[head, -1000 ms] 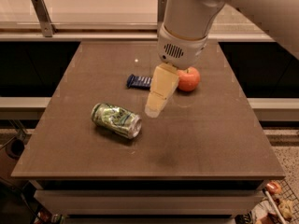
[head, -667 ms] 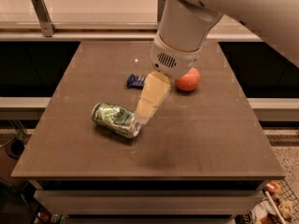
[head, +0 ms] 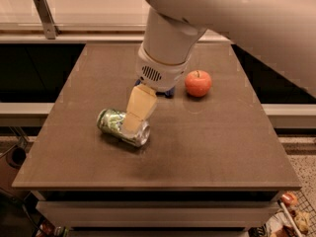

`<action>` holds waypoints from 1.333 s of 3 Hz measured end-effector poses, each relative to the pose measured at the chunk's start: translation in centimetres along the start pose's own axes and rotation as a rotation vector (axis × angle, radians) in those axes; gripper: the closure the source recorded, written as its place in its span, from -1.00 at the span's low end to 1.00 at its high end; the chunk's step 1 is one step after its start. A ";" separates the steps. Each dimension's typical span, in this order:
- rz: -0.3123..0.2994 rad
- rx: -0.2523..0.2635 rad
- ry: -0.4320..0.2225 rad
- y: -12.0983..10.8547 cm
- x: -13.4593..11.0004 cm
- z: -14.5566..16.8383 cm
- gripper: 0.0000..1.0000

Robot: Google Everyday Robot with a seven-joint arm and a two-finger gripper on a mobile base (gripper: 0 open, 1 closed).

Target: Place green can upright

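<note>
The green can (head: pixel 114 123) lies on its side on the brown table (head: pixel 207 147), left of the middle, with one silver end facing front right. My gripper (head: pixel 132 122) reaches down from the white arm, and its cream finger (head: pixel 139 107) lies over the middle of the can. The part of the can under the finger is hidden.
A red apple (head: pixel 198 83) sits on the table to the right of my arm. A dark blue object (head: pixel 169 92) is mostly hidden behind my wrist. A light counter with a metal post (head: pixel 45 16) runs along the back.
My gripper has moved left and down, from beside the apple to right over the lying can. The can and the apple have not moved.
</note>
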State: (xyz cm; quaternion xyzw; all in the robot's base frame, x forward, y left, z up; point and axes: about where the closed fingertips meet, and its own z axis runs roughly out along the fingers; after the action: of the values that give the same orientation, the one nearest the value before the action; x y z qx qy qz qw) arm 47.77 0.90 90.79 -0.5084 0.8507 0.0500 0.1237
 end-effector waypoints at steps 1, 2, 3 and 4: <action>-0.049 0.010 0.044 0.5 -1.1 1.0 -1.00; -0.084 -0.008 0.092 0.6 -1.5 2.8 -1.00; -0.103 -0.037 0.122 0.9 -1.8 4.5 -1.00; -0.117 -0.064 0.138 1.4 -2.2 5.6 -1.00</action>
State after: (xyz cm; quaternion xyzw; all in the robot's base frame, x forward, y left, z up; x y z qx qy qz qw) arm 48.47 4.63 85.92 -0.5630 0.8242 0.0349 0.0510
